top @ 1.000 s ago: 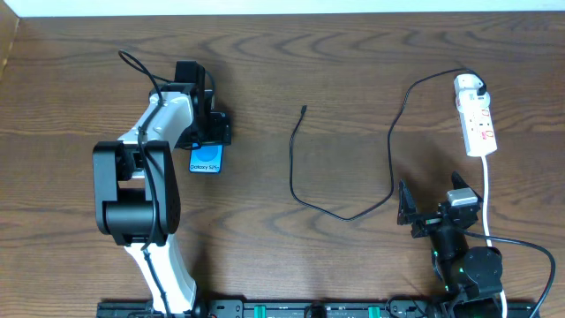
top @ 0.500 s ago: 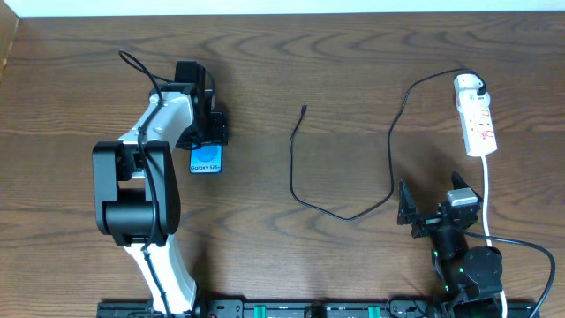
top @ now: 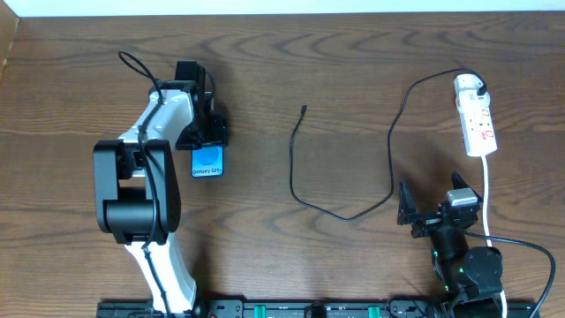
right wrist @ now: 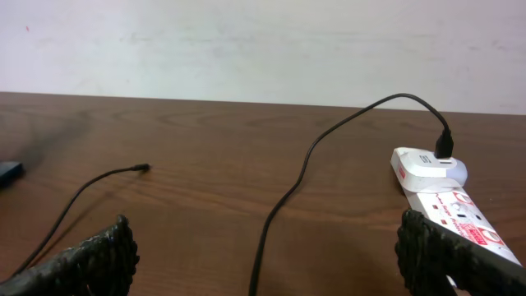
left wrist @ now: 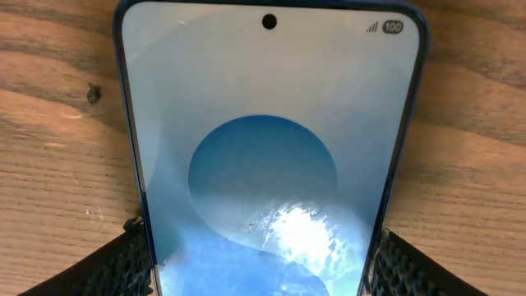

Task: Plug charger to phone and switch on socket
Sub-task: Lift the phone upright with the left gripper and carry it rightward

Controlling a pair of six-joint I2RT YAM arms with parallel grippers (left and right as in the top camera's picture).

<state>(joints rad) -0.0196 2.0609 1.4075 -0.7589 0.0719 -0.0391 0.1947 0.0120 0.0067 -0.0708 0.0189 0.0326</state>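
We saw a brown wooden tabletop (top: 335, 71) carrying everything. The left arm (top: 137, 190), white and black, reached from the near edge toward the far left, and the left jaws were clenched on the phone (top: 207, 162). In the wrist view we found both pads (left wrist: 123, 259) pressed against the long edges of the phone (left wrist: 263, 164). It lay flat on the wood with its blue screen lit, a round graphic in the middle and the camera hole at the end away from the pads. The right arm (top: 463, 261) sat folded low at the near right, and the right jaws stood released, spread wide with nothing between them. The socket (top: 477, 124) lay at the far right, well apart from the phone, with a white cord (top: 487, 194) running from its near end past the right arm. The charger (top: 391, 159) left the white plug at the socket's far end, curved down the middle of the tabletop and back up. We noted its small plug tip (top: 303, 109) lying free on the wood, well apart from the phone.
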